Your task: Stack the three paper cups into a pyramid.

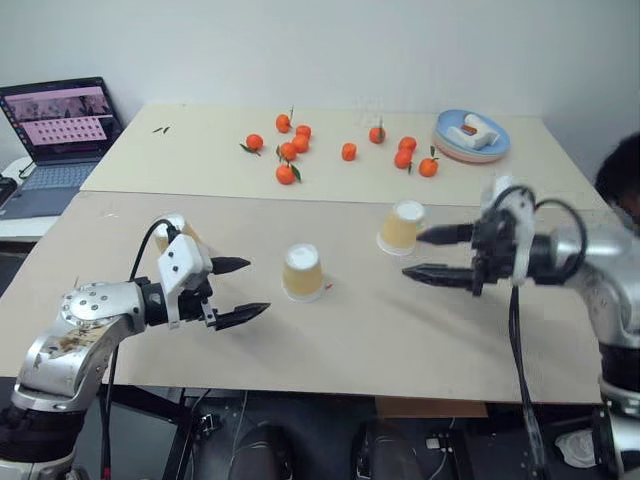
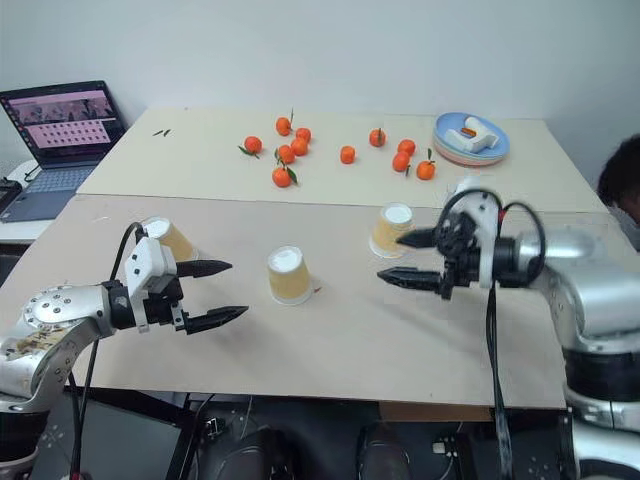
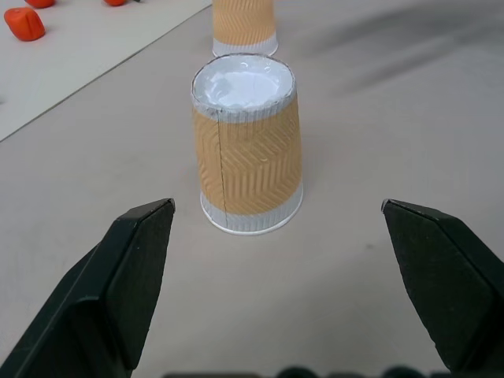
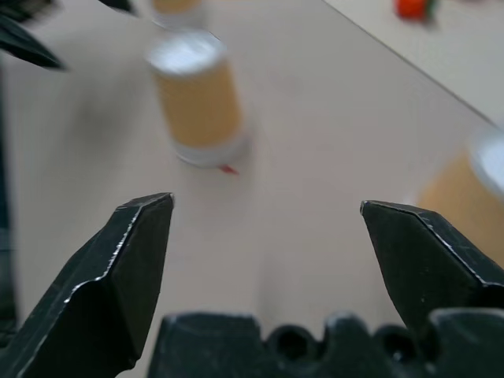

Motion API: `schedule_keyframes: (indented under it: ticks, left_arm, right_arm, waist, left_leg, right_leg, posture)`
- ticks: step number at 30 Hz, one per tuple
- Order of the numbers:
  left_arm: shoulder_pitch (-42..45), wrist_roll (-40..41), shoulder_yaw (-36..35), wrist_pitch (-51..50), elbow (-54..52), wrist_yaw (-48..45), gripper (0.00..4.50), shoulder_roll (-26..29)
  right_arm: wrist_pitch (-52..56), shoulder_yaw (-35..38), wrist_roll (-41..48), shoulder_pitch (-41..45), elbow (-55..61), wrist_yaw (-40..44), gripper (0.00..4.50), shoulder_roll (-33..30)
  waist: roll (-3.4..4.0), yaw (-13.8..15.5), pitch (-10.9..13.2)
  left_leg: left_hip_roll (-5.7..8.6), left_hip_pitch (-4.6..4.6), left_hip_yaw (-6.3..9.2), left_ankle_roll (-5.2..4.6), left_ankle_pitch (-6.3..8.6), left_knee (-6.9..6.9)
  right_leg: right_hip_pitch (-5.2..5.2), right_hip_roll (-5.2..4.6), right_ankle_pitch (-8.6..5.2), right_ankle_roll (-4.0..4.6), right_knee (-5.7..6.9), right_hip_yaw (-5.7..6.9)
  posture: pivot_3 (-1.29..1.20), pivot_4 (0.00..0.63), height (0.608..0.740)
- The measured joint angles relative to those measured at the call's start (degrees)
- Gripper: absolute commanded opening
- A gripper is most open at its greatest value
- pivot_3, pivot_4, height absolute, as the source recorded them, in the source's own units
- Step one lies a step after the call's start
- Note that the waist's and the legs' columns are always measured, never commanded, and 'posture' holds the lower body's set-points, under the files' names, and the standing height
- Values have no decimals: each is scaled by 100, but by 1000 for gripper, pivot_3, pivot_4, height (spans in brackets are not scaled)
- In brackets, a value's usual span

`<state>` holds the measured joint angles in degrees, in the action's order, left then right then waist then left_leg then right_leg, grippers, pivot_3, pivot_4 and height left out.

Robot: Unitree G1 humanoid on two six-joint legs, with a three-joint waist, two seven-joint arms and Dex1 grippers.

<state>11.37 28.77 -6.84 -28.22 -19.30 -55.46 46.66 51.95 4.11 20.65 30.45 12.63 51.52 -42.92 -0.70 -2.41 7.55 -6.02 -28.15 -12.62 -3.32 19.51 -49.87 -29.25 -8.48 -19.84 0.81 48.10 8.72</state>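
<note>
Three paper cups stand upside down on the near table, white bases up. The middle cup point(image 1: 303, 272) is alone between my two grippers. The right cup point(image 1: 402, 227) stands close beside the upper finger of my right gripper point(image 1: 412, 254), outside its open, empty jaws. The left cup point(image 1: 172, 232) is partly hidden behind my left wrist. My left gripper point(image 1: 256, 288) is open and empty, pointing at the middle cup point(image 3: 248, 153), which stands a little beyond its fingertips. No cup rests on another.
Several tangerines point(image 1: 290, 150) lie scattered on the far table. A blue plate point(image 1: 472, 135) with a white object sits at the back right. An open laptop point(image 1: 60, 120) is at the far left. A person's head point(image 1: 622, 175) shows at the right edge.
</note>
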Motion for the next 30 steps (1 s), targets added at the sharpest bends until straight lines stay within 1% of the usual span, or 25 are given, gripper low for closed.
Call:
schedule_keyframes:
  ticks: [2, 5, 8, 14, 19, 24, 30]
  left_arm:
    - [90, -21, 21, 8, 8, 12, 4500, -17]
    - [205, -44, 42, 9, 26, 44, 4500, -53]
    - [232, -64, 66, 14, 50, 82, 4500, -71]
    - [229, -165, 72, 36, 160, 107, 4500, -74]
    - [217, -173, 54, 45, 156, 188, 4500, -85]
    - [206, -176, 40, 46, 154, 244, 4500, -86]
    - [161, -176, 15, 47, 153, 300, 4500, -86]
  right_arm:
    - [-55, -194, -473, 99, -381, -732, 4427, 259]
    - [-331, -415, -942, 356, -1042, -1561, 4427, 773]
    - [-533, -446, -1095, 659, -1411, -1940, 4427, 973]
    - [-821, -445, -1109, 1066, -1938, -2083, 4427, 1201]
    - [-1034, -434, -1079, 1603, -2461, -2161, 4427, 1500]
    - [-1174, -445, -1058, 1879, -2765, -2160, 4427, 1750]
    - [-1430, -511, -1092, 2028, -3261, -2153, 4427, 1880]
  waist:
    - [-1, 9, 0]
    - [0, 6, 0]
    - [0, -1, 0]
    - [0, 0, 0]
    - [0, -7, 0]
    - [1, -10, 0]
    - [1, -5, 0]
  left_leg:
    - [1, -7, 0, 3, -2, 4]
    - [11, -24, -7, 3, -2, 12]
    - [22, -86, -13, 3, -3, 10]
    - [19, -90, -10, 2, -5, -3]
    - [19, -93, -10, 2, -5, 1]
    - [19, -93, -10, 2, -5, -2]
    - [21, -95, -10, 2, -4, -1]
  right_leg:
    - [-10, 1, -1, 0, 0, -1]
    - [-34, 2, 6, 26, 5, -6]
    - [-93, 1, 6, 25, 14, -4]
    - [-90, 2, 9, 20, 17, 1]
    - [-95, 3, 9, 20, 17, 0]
    - [-94, 3, 9, 21, 19, 2]
    - [-95, 2, 9, 21, 18, 1]
  posture:
    - [0, 150, 663]
    - [0, 150, 663]
    - [0, 150, 663]
    - [0, 150, 663]
    - [0, 150, 663]
    - [0, 150, 663]
    - [0, 150, 663]
